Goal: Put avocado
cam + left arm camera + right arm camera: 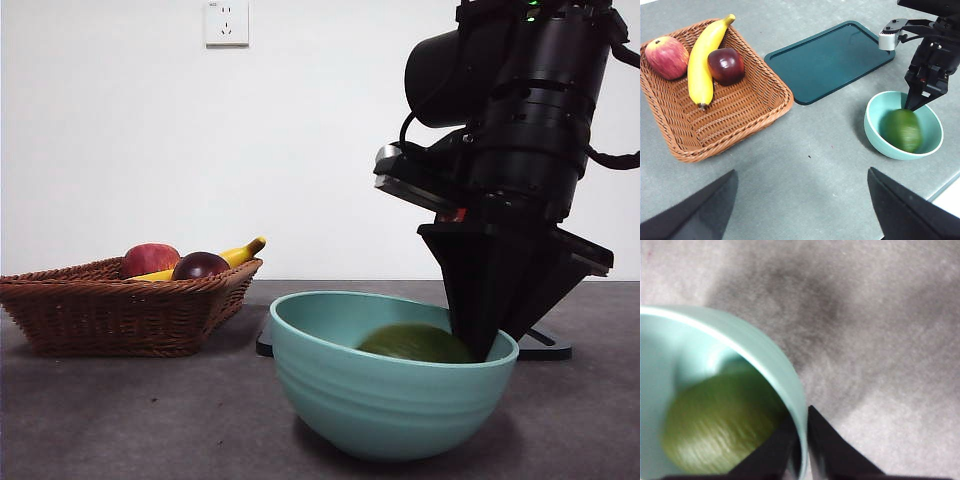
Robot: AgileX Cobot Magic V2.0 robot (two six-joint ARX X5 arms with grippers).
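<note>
We see even, bright, soft light in all views. In the front view the white wall is pale and flat, and the dark arm [520, 150] reads almost as a silhouette; a faint shadow lies under the bowl [390, 400]. In the left wrist view the avocado [903, 130] is smeared by motion blur, while the basket [725, 120] is sharp. The right wrist view is soft throughout, with a broad dark shadow on the bench [865, 340].
</note>
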